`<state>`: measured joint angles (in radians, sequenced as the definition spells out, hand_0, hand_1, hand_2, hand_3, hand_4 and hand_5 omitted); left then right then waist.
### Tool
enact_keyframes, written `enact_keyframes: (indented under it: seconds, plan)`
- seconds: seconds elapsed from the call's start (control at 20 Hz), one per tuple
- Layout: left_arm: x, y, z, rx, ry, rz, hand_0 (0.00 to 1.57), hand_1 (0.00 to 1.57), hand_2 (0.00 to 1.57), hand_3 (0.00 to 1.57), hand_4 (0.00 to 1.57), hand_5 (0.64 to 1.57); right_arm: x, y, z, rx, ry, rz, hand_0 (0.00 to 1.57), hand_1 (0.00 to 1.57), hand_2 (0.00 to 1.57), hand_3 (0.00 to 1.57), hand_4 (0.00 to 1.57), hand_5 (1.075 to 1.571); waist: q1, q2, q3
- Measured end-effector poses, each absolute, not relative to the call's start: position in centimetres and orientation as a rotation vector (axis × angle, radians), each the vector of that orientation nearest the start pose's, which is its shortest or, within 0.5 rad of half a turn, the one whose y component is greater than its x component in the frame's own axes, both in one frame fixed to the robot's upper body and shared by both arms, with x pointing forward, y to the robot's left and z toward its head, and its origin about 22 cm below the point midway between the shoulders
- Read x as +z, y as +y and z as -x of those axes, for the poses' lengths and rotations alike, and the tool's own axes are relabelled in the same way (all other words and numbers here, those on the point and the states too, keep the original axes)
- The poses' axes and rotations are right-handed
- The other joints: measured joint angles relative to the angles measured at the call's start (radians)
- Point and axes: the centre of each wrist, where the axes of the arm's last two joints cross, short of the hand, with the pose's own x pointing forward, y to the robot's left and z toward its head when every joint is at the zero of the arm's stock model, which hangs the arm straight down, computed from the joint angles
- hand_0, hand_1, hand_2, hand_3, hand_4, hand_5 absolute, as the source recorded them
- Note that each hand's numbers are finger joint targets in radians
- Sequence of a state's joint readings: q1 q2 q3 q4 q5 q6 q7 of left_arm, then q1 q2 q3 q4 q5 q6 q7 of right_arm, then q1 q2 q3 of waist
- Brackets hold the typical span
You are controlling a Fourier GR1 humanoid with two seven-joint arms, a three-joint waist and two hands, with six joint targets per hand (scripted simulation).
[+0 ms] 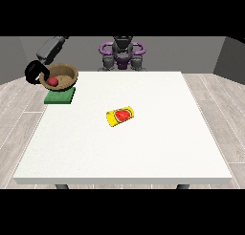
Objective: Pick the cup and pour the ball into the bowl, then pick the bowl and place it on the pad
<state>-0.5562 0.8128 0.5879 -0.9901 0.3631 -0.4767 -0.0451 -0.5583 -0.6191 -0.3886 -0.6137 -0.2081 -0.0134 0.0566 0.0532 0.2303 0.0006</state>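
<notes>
A brown bowl with a red ball inside sits over the green pad at the table's far left. The hand at the view's left is black and curls round the bowl's left rim. A yellow cup with a red watermelon print lies on its side near the middle of the white table. The other hand does not show anywhere in the view.
The robot's torso stands behind the table's far edge. The pad lies close to the table's left edge, with wooden floor beyond it.
</notes>
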Motion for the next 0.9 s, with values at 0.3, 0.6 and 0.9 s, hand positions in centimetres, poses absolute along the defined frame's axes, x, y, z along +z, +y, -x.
enact_keyframes:
  seconds: [0.3,0.6,0.9]
  plan:
    - [21.7,51.5,-29.7,-0.015,-1.945,-0.222,0.00,0.00,0.00,0.00,1.19,1.562,7.3,-47.8,-33.1,-0.394,-1.282,0.542,1.49,1.49,1.40,0.80,0.00,1.544,0.005,0.012,-0.0001]
    - [21.8,52.6,-28.9,-0.010,-1.966,-0.240,0.00,0.00,0.00,0.00,1.19,1.565,6.6,-46.8,-33.8,-0.449,-1.326,0.512,1.44,1.44,1.38,0.68,0.00,1.535,0.012,0.039,-0.0002]
    - [22.8,52.6,-28.9,-0.029,-2.002,-0.233,0.00,0.00,0.00,0.00,1.19,1.568,7.1,-46.5,-34.4,-0.452,-1.375,0.558,0.64,0.64,0.69,1.01,0.00,1.469,0.032,0.074,-0.0009]
